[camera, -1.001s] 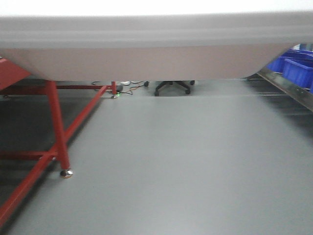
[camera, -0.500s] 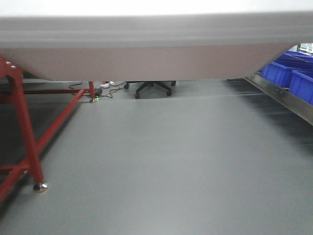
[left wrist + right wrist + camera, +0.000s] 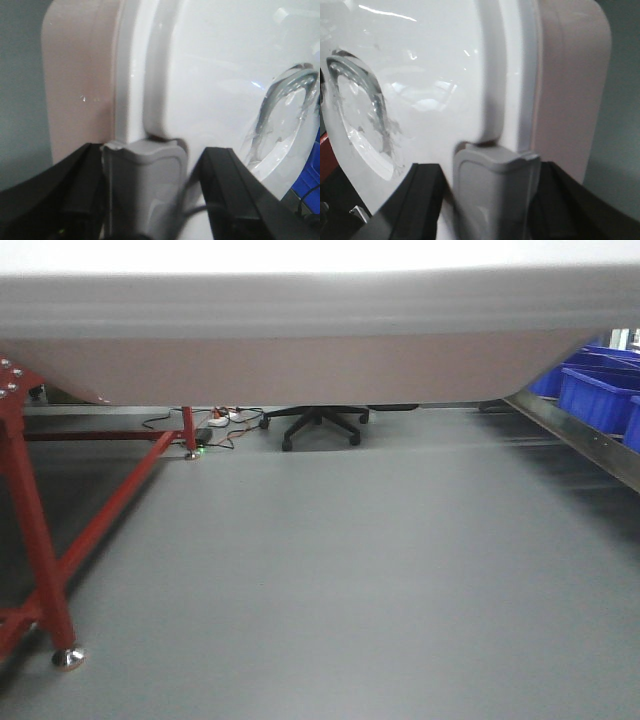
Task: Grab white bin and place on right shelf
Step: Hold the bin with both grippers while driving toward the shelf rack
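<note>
The white bin (image 3: pixel 300 340) fills the top of the front view, its pinkish underside held up off the floor. In the left wrist view its glossy lid (image 3: pixel 215 75) and pinkish side show, and my left gripper (image 3: pixel 150 190) is shut around the grey latch (image 3: pixel 145 175) at the bin's end. The right wrist view shows the lid (image 3: pixel 435 65), with my right gripper (image 3: pixel 490 200) shut around the other grey latch (image 3: pixel 495 185). The right shelf (image 3: pixel 590 445) runs along the right edge of the front view as a steel rail.
Blue crates (image 3: pixel 600 395) stand on the shelf at the right. A red-framed table (image 3: pixel 35 540) stands at the left on a metal foot (image 3: pixel 67 657). An office chair (image 3: pixel 320 425) and cables (image 3: pixel 215 425) lie at the back, across grey floor (image 3: pixel 350 570).
The whole view has shifted: the red table leg slid to the left edge and the shelf with blue crates shows more at the right. The bin stays held in the same spot.
</note>
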`<state>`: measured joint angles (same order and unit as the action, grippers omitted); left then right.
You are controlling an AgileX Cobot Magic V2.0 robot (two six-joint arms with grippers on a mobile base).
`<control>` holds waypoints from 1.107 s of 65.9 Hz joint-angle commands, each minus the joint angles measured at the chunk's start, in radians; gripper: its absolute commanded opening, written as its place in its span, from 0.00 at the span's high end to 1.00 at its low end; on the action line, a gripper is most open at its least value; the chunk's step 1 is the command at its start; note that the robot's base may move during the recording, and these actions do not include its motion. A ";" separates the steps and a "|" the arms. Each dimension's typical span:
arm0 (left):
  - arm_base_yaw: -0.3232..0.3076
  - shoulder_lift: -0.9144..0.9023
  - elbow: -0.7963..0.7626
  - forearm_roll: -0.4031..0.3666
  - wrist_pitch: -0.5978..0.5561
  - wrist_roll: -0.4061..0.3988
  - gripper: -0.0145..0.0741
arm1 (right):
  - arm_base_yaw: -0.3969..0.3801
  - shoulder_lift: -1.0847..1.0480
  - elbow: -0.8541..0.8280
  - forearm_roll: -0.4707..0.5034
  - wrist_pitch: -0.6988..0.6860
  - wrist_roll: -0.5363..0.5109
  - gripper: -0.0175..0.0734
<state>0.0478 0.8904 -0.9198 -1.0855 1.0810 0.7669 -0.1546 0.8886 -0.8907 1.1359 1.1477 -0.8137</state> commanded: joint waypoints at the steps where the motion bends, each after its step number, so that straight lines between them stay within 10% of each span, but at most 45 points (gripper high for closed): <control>1: -0.019 -0.013 -0.033 -0.193 0.051 0.000 0.55 | 0.010 -0.013 -0.027 0.178 0.119 -0.014 0.47; 73: -0.019 -0.013 -0.033 -0.193 0.051 0.000 0.55 | 0.010 -0.013 -0.027 0.178 0.119 -0.014 0.47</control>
<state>0.0478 0.8904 -0.9198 -1.0855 1.0810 0.7669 -0.1546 0.8886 -0.8907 1.1359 1.1477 -0.8137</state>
